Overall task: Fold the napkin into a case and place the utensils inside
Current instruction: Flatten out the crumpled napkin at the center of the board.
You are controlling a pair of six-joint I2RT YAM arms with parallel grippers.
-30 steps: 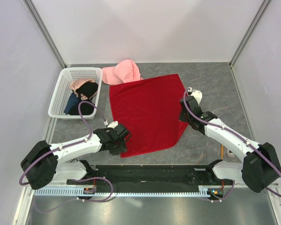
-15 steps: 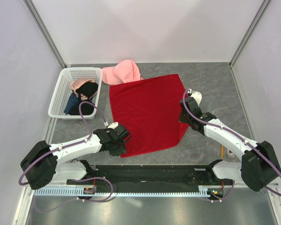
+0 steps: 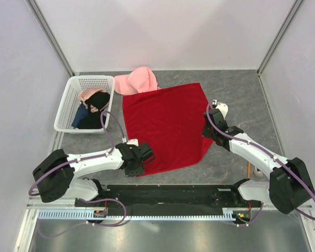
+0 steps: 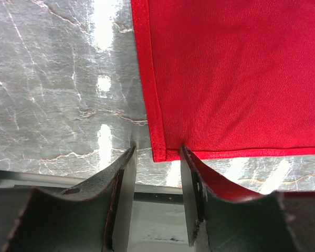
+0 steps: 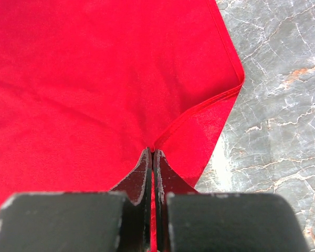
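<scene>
Napkin (image 3: 165, 126) plain red, left fingers (image 4: 122, 181) apart astride corner, right fingers (image 5: 140, 181) pinching edge

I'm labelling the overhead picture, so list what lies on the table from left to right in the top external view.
white basket → napkin → orange utensil. The pink cap overlaps the napkin's span, so it is left out.

A robotics lab test cell is indicated: a grey marble-patterned counter (image 3: 241, 89) is enclosed by plain white panels (image 3: 163, 31) framed in aluminium posts (image 3: 50, 37). A purple-cabled left arm (image 3: 89, 159) and right arm (image 3: 257, 152) are bolted to a black rail (image 3: 168, 195).
</scene>
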